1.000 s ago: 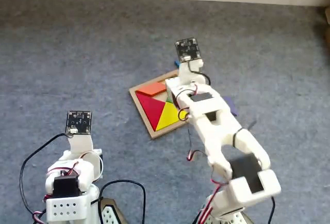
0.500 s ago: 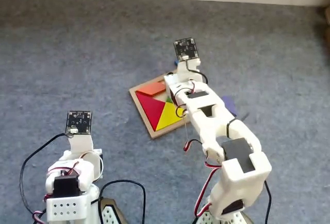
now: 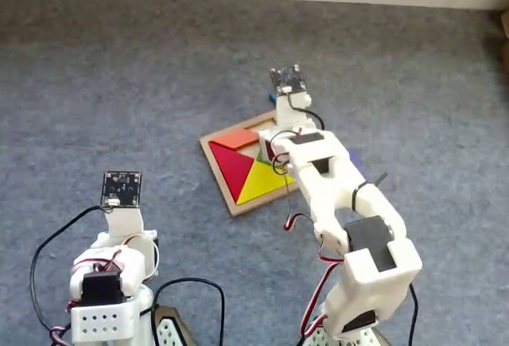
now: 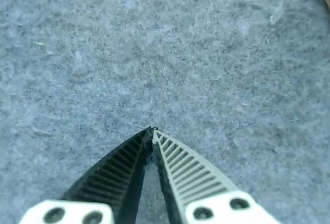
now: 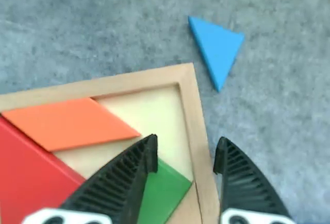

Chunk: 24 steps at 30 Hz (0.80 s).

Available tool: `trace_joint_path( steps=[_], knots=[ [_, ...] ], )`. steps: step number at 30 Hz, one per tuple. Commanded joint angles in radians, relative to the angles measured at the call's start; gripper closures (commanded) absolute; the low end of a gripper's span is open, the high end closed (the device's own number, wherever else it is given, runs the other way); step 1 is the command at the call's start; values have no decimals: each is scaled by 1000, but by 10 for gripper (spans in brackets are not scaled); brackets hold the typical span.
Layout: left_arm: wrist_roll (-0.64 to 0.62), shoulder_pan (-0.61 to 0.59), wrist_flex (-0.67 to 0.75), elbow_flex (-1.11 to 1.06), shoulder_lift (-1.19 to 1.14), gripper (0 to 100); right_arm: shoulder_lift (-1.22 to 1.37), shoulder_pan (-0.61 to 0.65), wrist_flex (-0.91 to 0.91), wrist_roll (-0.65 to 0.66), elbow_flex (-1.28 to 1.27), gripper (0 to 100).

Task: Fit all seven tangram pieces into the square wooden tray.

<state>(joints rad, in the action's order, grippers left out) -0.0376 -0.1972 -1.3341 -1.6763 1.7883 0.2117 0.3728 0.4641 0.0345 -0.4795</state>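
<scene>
Wooden tray (image 5: 192, 95) is part filled; right gripper (image 5: 184, 154), jaws apart, straddles its rim. Blue triangle (image 5: 216, 46) outside looks next to fetch. Left gripper (image 4: 153, 134) rests closed.

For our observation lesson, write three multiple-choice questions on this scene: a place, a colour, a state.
1. Where is the blue triangle? A on the carpet outside the tray; B inside the tray; C in a gripper.
2. The parallelogram in the tray is: A purple; B white; C orange.
3. The left gripper is: A wide open; B shut; C holding a piece.
Answers: A, it lies on carpet past the tray's corner; C, its face is orange; B, its tips meet over carpet.
</scene>
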Motion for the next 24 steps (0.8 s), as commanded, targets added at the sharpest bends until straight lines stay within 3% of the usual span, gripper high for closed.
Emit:
trace_joint_path(
  steps=[1,9,14,19,24],
  knots=[
    [8,-5,-6,-19,31,986,-16,4,176,-2,25,807],
    [8,-5,-6,-19,31,986,-16,189,677,-2,225,807],
    [8,-5,-6,-19,31,986,-25,242,868,-6,343,807],
    [8,-5,-6,-19,31,986,-222,200,926,-8,366,807],
    [8,-5,-6,-19,31,986,-538,114,863,-8,219,807]
  ],
)
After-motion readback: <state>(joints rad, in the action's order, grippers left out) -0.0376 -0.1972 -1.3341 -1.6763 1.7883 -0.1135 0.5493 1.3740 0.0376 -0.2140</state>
